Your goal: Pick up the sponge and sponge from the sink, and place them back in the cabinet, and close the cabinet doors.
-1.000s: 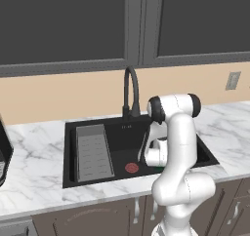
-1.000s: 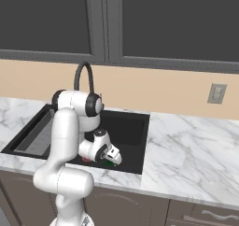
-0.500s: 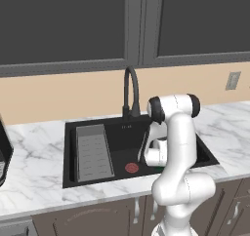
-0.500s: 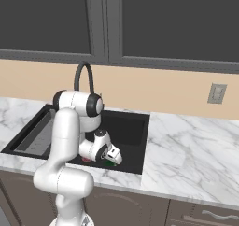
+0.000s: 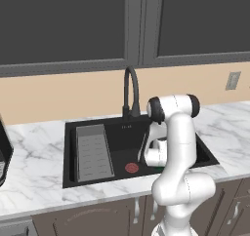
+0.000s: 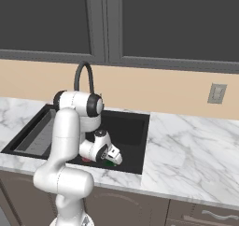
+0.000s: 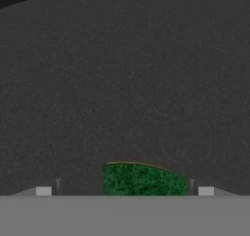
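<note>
One green sponge (image 7: 144, 180) lies on the black floor of the sink (image 5: 122, 149), low in the hand view, between my two fingertips. My gripper (image 7: 124, 191) is open, its jaws set wide on either side of the sponge and not touching it. In the right base view the gripper (image 6: 114, 158) points down into the front part of the sink (image 6: 133, 127), and a sliver of the green sponge (image 6: 109, 163) shows under it. In the left base view the forearm hides most of the hand. The cabinet and the cabinet doors are in view in both base views.
A grey ribbed tray (image 5: 93, 152) lies in the left part of the basin and a red drain disc (image 5: 131, 167) sits just left of the hand. The black arched faucet (image 5: 131, 91) rises behind the sink. Dark glass-fronted wall cupboards (image 5: 63, 25) hang above the marble counter (image 5: 34, 162).
</note>
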Controlling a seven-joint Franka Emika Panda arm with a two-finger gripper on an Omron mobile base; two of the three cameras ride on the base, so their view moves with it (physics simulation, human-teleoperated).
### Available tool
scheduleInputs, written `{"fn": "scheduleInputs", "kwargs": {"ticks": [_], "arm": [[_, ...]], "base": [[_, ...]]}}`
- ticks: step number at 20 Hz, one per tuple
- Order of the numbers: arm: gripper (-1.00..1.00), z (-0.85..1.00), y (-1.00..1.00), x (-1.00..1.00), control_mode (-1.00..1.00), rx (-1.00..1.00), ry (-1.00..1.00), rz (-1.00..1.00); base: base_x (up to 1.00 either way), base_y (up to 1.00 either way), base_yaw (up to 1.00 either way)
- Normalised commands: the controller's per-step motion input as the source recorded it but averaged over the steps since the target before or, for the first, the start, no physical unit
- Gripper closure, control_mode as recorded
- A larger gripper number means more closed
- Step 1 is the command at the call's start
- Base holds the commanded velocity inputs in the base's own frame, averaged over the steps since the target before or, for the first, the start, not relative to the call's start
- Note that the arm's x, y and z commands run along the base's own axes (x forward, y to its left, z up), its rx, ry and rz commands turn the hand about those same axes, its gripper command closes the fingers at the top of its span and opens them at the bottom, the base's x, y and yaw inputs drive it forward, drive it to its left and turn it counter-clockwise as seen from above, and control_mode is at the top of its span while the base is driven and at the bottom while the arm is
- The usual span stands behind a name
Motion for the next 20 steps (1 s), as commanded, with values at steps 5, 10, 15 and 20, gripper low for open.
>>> {"fn": "scheduleInputs", "kwargs": {"ticks": [5, 10, 15, 20], "arm": [[-1.0, 0.0, -0.13, 0.0, -1.0, 0.0, 0.0, 0.0], [-1.0, 0.0, -0.2, 0.0, -1.0, 0.0, 0.0, 0.0], [-1.0, 0.0, -0.09, -0.07, -1.0, 0.0, 0.0, 0.0], [-1.0, -0.02, 0.0, -0.15, -1.0, 0.0, 0.0, 0.0]], "base": [[0.0, 0.0, 0.0], [0.0, 0.0, 0.0], [0.0, 0.0, 0.0], [0.0, 0.0, 0.0]]}}
